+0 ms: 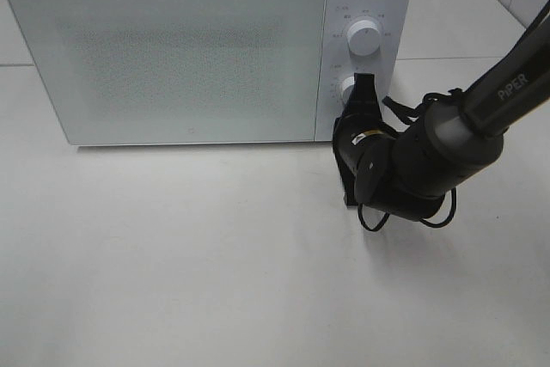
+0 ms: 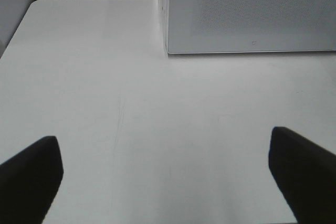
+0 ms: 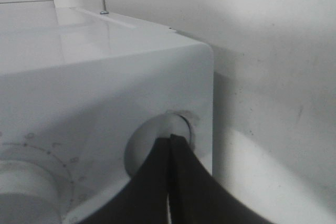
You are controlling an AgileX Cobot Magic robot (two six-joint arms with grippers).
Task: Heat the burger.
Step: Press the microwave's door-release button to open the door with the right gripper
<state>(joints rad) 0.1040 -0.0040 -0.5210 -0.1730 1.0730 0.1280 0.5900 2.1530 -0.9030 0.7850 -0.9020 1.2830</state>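
Observation:
The burger is not in view. The white microwave (image 1: pixel 172 58) stands at the back of the table with its door closed. My right gripper (image 1: pixel 363 83) is at the lower knob (image 1: pixel 348 88) on the control panel. In the right wrist view the two dark fingers lie together, and the gripper (image 3: pixel 170 139) touches the front of that knob (image 3: pixel 152 135) with its tips. My left gripper (image 2: pixel 164 140) is open and empty above the bare table, in front of the microwave's lower left corner (image 2: pixel 252 14). It does not show in the exterior high view.
The upper knob (image 1: pixel 364 38) sits above the lower one on the panel. The white table (image 1: pixel 172 255) spreads out in front of the microwave. A tiled wall runs behind and to the right. The right arm (image 1: pixel 481 109) reaches in from the right.

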